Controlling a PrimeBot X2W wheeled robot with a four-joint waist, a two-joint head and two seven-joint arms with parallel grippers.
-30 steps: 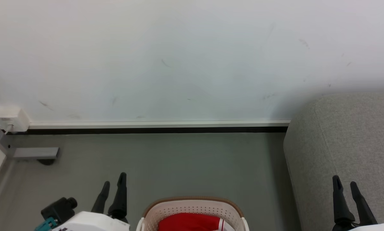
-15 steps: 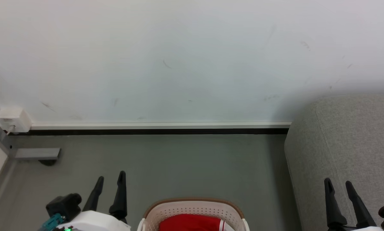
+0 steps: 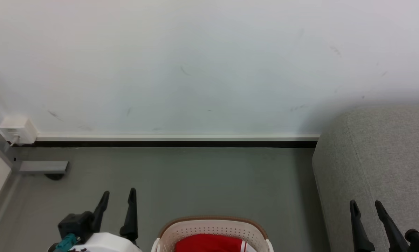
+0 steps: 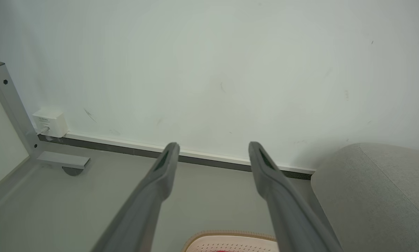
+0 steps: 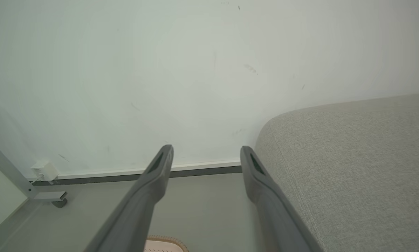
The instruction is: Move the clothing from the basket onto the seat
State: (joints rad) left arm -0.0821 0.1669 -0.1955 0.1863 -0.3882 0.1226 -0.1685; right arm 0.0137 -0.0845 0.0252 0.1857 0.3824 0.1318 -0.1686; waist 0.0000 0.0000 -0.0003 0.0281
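— Where do we see the clothing (image 3: 209,244)?
— It is red, with a white strip at its right edge, and it lies inside the basket (image 3: 213,225) at the bottom middle of our head view. The basket stands on the grey floor (image 3: 195,178).
— How do our grippers sit against it?
— Neither touches it. Our left gripper (image 3: 118,192) hangs to the left of the basket, apart from its rim, fingers spread and holding nothing. In our left wrist view the basket's brown rim shows low down, beneath the gap between those fingers.
— And the right one?
— Our right gripper (image 3: 365,203) is well to the right of the basket, its fingers showing against the seat (image 3: 381,157). They are parted too, and empty.
— What do we see beyond that?
— The seat's rounded corner stands by the white wall (image 3: 195,70), a skirting strip (image 3: 174,140) runs along the wall's foot, and a small white box (image 3: 17,128) sits at the far left
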